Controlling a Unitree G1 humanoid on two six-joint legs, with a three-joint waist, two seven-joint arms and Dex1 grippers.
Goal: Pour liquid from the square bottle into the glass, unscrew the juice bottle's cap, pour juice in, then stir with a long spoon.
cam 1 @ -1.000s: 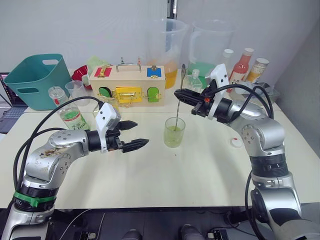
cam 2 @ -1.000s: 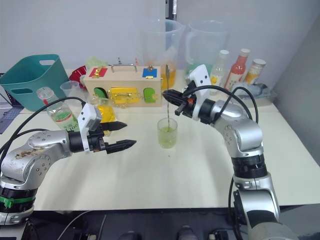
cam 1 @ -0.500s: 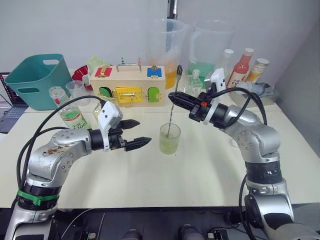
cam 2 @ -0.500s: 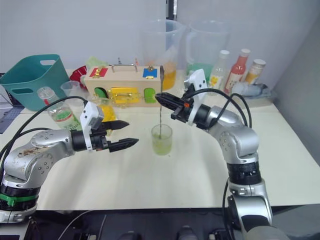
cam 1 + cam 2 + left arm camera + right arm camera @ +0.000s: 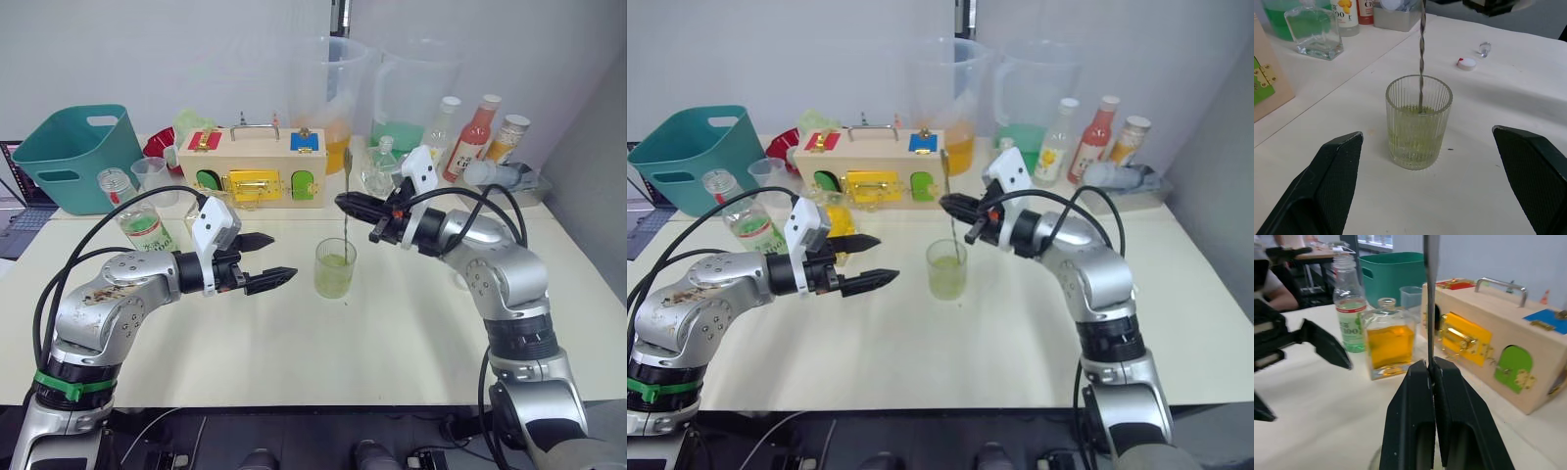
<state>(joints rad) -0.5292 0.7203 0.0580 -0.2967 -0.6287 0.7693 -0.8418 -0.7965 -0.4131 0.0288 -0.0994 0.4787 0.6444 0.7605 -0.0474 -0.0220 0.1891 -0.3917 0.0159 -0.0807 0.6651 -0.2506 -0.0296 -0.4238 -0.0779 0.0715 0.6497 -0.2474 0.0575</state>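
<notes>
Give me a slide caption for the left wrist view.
Open left tool faces the glass of pale green liquid; the long spoon dips in.

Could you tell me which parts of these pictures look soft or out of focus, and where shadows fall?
Right wrist view: the right gripper and the long spoon it pinches loom soft-edged; the square bottle behind reads sharper. Left wrist view: the glass is crisp, the left gripper's fingers dark and featureless. Left eye view: lighting is even, with faint shadows on the table.

Silver jointed arms, black cables, white wrist housings, black fingers, green band on left arm
</notes>
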